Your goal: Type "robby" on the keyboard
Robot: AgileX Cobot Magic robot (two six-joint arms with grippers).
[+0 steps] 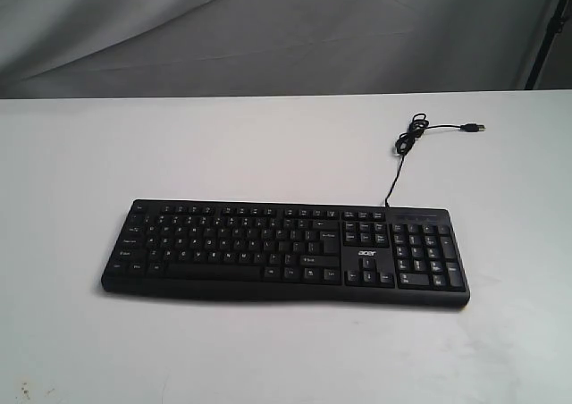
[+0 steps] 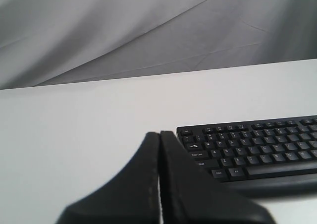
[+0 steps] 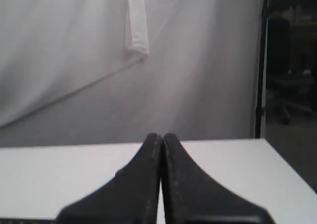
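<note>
The black keyboard [image 1: 286,252] with an "acer" logo lies flat across the middle of the white table [image 1: 268,145], number pad to the right. Its thin cable [image 1: 407,145] runs back to a loose USB plug [image 1: 474,128]. Neither arm shows in the exterior view. In the left wrist view my left gripper [image 2: 159,134] is shut and empty, held above the table beside the keyboard's [image 2: 252,147] Esc corner. The right wrist view has my right gripper [image 3: 160,136] shut and empty over bare table, with just a strip of the keyboard visible at the bottom left.
A grey cloth backdrop [image 1: 268,29] hangs behind the table. A dark stand pole [image 3: 258,60] rises past the table's far right corner. The table's right edge [image 3: 290,169] drops off beside my right gripper.
</note>
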